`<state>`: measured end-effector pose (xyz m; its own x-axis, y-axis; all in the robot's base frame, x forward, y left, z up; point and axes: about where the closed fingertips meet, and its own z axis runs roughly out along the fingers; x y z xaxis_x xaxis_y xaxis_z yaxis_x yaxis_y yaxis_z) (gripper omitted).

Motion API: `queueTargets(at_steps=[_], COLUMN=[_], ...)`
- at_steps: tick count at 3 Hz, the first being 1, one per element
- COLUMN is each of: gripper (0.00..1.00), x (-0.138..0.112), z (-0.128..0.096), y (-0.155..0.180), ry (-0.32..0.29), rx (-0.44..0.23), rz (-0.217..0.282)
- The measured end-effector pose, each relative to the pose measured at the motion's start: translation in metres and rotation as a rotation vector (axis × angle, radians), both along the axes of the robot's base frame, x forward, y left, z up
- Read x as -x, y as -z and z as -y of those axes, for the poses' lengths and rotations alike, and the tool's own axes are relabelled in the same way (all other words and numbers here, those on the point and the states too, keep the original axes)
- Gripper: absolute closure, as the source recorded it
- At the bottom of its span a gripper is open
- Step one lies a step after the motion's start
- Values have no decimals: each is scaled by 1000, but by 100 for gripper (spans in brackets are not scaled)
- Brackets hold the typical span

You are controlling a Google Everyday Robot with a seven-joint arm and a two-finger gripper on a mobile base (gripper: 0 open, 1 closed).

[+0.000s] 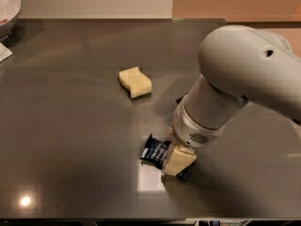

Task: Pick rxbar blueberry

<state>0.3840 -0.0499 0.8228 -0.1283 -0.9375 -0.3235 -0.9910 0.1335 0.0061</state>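
The rxbar blueberry (154,150) lies flat on the dark table near its front edge, a navy wrapper with white text. My gripper (178,160) comes down from the big white arm (235,79) and sits on the bar's right half, covering it. Only the bar's left end and a small corner at the lower right show. Whether the gripper has hold of the bar cannot be told.
A pale yellow wavy sponge (135,82) lies mid-table, behind and left of the bar. A small dark wrapper corner (180,99) peeks out behind the arm. A bowl (8,8) stands at the far left corner, with a white item (3,53) at the left edge.
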Motion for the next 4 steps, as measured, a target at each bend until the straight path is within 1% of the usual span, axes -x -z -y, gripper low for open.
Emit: queueTargets(at_steps=[2,3,4], gripper=[88,100,100], x=[0,-2,-4], z=[1,2,3], y=[-3,-11,-26], ry=[11,15,10], rx=[5,2,-9], rz=[-12,-15,-10])
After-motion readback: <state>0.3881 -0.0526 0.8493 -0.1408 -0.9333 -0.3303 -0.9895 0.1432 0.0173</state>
